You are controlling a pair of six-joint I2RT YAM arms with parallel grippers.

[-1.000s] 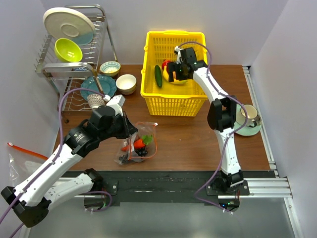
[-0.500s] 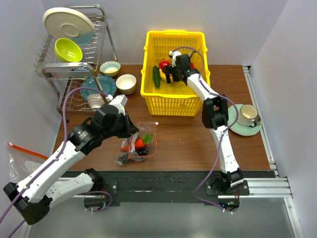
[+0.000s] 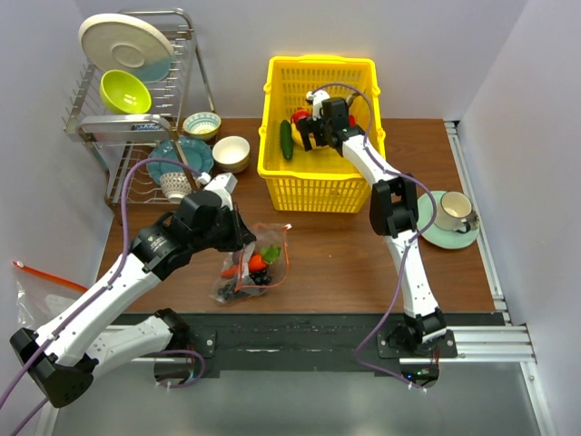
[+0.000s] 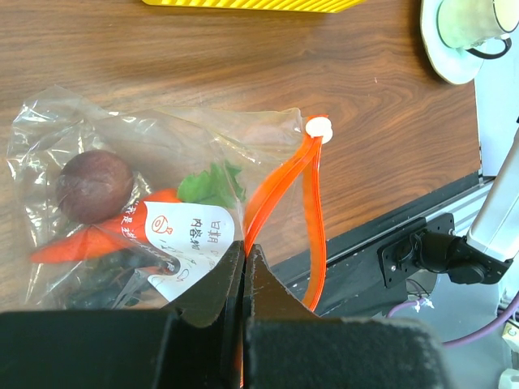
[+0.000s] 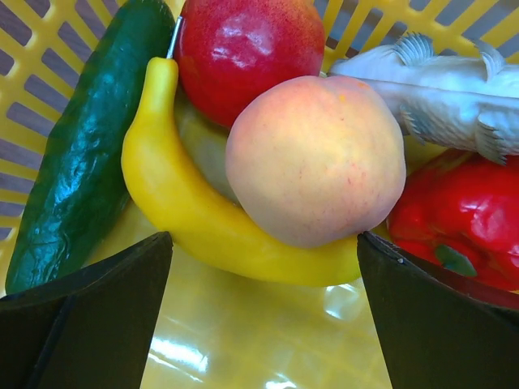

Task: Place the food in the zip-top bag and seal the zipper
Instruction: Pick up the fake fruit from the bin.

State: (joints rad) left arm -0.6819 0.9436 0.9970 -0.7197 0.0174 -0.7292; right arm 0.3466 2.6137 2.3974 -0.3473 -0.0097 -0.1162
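The clear bag point(image 4: 105, 154) lies crumpled on the table point(image 4: 203, 65). Its orange zipper point(image 4: 312, 219) gapes open in a loop, and my left gripper point(image 4: 245, 271) pinches it near one end. Inside the bag are a dark round fruit point(image 4: 93, 185) and a carrot point(image 4: 101, 237). The cucumber point(image 5: 77, 154), banana point(image 5: 203, 227), apple point(image 5: 247, 49), peach point(image 5: 316, 158) and red pepper point(image 5: 462, 211) lie close together in the yellow basket point(image 3: 318, 62).

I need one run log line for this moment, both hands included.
left hand: shut on zipper | zipper: open | right hand: open, over peach in basket | bag: some food inside
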